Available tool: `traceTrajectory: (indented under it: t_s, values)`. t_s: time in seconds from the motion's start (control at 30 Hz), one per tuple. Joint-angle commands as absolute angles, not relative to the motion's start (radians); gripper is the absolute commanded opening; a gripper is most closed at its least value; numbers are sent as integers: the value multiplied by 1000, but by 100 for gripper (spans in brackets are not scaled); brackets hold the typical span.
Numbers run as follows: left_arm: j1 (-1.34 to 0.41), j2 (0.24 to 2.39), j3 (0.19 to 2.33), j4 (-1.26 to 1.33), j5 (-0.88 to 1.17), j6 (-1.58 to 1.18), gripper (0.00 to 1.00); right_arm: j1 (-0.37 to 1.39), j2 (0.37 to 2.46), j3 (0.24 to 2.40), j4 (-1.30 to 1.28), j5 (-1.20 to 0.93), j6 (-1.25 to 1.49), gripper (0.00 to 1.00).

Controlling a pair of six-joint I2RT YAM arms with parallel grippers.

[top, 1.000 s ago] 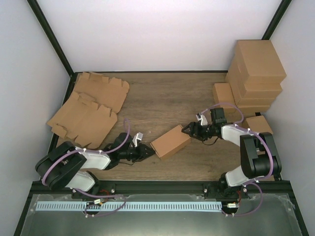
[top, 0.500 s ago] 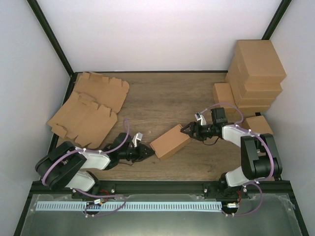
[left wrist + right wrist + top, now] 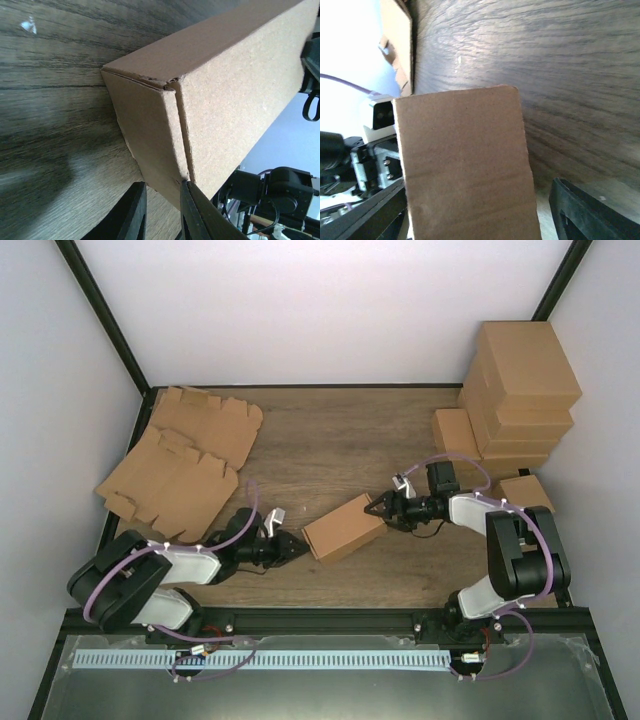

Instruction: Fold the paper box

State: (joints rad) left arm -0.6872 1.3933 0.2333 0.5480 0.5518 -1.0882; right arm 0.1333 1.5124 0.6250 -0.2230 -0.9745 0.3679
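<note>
The paper box [image 3: 343, 528] lies folded shut on the wooden table [image 3: 340, 440], slanting from lower left to upper right. My left gripper [image 3: 297, 546] is at its lower-left end. In the left wrist view the fingers [image 3: 135, 210] stand narrowly apart, open, with their tips at the bottom corner of the box [image 3: 220, 90] end panel, one tip touching the seam. My right gripper [image 3: 378, 510] is at the upper-right end. It is open wide and straddles the box [image 3: 465, 165], with a gap to the right finger [image 3: 590, 210].
Flat die-cut cardboard blanks [image 3: 185, 455] lie at the back left. A stack of finished boxes [image 3: 520, 390] stands at the back right, with a smaller one [image 3: 527, 490] beside my right arm. White walls and a black frame enclose the table.
My right gripper has moved a little left and widened round the box's end. The box has slid slightly left, and my left arm has drawn back slightly with it.
</note>
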Motion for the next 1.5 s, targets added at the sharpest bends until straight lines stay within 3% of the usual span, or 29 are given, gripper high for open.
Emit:
traceTrajectory:
  t_s: [0.0, 0.27, 0.43, 0.6, 0.7, 0.8, 0.97, 1.17, 1.47]
  values:
    - [-662, 1401, 205, 428, 512, -1043, 21, 135, 1516, 647, -209, -1092, 381, 75]
    - [-636, 1411, 253, 376, 532, -985, 24, 136, 1442, 552, -171, -1145, 445, 65]
    - [-634, 1387, 333, 335, 565, -924, 45, 137, 1387, 536, -183, -1135, 462, 61]
    - [-632, 1328, 416, 301, 581, -892, 58, 137, 1301, 521, -124, -1072, 584, 59]
    - [-632, 1238, 465, 235, 544, -865, 71, 137, 1224, 516, -61, -997, 706, 59]
    - [-632, 1127, 536, 74, 449, -803, 80, 136, 1136, 509, -8, -880, 834, 55]
    - [-630, 990, 648, -125, 330, -711, 84, 137, 955, 481, 11, -577, 1077, 44]
    - [-631, 941, 640, -147, 325, -707, 86, 137, 753, 393, 116, -174, 1360, 50]
    - [-630, 948, 594, -91, 392, -722, 86, 132, 883, 416, 372, 219, 1541, 50]
